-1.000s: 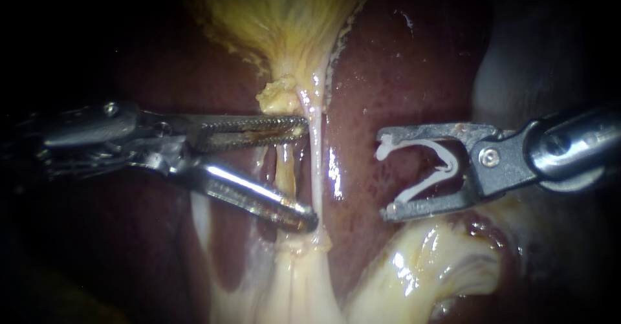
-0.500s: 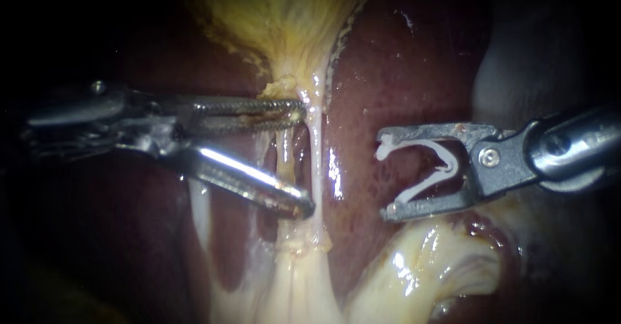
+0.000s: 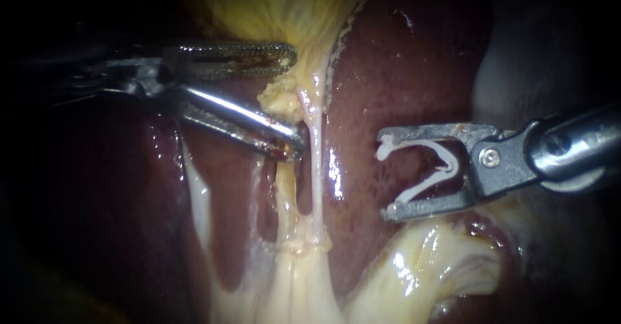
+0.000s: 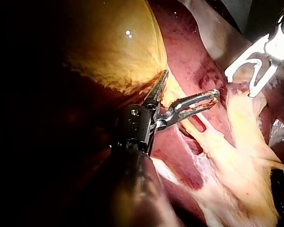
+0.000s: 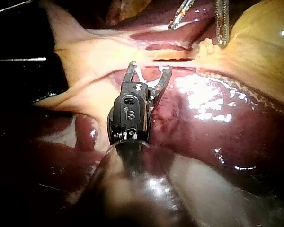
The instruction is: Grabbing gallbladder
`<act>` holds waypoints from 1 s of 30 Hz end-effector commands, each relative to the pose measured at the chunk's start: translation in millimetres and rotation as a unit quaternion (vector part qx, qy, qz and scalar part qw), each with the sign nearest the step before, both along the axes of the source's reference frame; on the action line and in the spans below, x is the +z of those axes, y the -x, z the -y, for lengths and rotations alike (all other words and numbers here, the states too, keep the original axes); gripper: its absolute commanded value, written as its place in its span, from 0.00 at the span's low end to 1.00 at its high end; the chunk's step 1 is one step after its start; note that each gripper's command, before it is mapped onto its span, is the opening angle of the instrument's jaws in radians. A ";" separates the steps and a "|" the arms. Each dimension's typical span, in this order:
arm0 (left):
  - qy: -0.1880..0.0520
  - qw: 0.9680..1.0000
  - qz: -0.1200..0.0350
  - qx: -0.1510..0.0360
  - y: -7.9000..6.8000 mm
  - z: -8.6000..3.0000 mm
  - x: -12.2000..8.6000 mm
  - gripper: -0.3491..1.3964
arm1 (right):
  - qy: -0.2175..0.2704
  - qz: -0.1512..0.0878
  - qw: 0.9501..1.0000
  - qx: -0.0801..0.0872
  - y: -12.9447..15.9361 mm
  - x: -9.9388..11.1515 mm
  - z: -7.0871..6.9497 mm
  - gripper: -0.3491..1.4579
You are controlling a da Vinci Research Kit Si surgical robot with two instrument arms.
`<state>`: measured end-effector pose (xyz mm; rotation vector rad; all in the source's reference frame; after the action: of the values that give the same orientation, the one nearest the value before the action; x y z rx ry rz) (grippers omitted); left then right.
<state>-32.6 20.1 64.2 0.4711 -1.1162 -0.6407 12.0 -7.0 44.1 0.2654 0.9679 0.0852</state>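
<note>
Jaws of my left instrument (image 3: 294,102) gape wide, gripping nothing. One lies against the gallbladder (image 3: 284,7), the other just below the gallbladder's narrow neck. Two pale tubes (image 3: 315,169) run down from that neck across the liver (image 3: 401,72). Well to the gallbladder's right, my right instrument (image 3: 385,176) holds a white clip (image 3: 427,169) between its spread jaws.

No legible text or label on anything except one small stamped 'IS' on the right instrument (image 5: 150,72)
</note>
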 end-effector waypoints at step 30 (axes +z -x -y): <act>-0.018 1.000 -0.021 -0.006 -1.3 2.3 4.9 0.51 | 0.000 0.000 1.000 0.000 0.0 0.1 0.1 0.47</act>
<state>-31.3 17.8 69.2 0.4816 -1.0696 -0.6837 12.0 -7.1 44.2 0.2650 0.9684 0.0846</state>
